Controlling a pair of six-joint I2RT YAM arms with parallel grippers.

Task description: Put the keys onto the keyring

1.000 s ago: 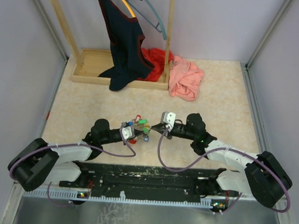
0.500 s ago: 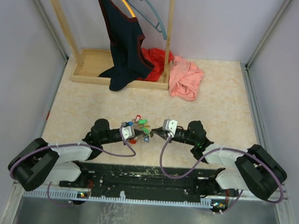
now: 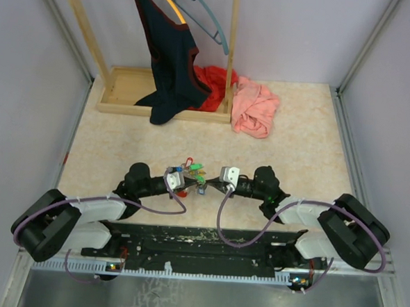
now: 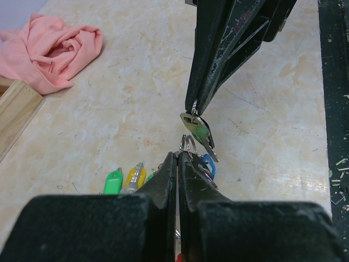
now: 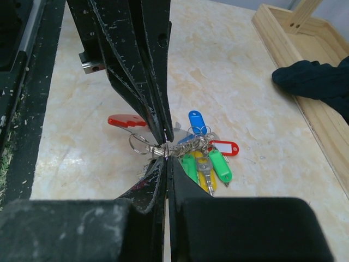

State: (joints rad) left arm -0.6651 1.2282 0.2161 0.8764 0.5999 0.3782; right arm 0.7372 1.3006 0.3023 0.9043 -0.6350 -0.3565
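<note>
Pink cloth beside wooden rack with dark garment, red cloth

The left arm and right arm are alike: a bulky rounded black base joint, a pale grey middle link and a slimmer black forearm, each trailing a purple cable in loose loops and carrying a small whitish camera block at the wrist. The left gripper and right gripper have long, tapering black fingers (paint worn to pale flecks and scratches). One left finger shows a small round hole and a bare metal bracket near its root.
</note>
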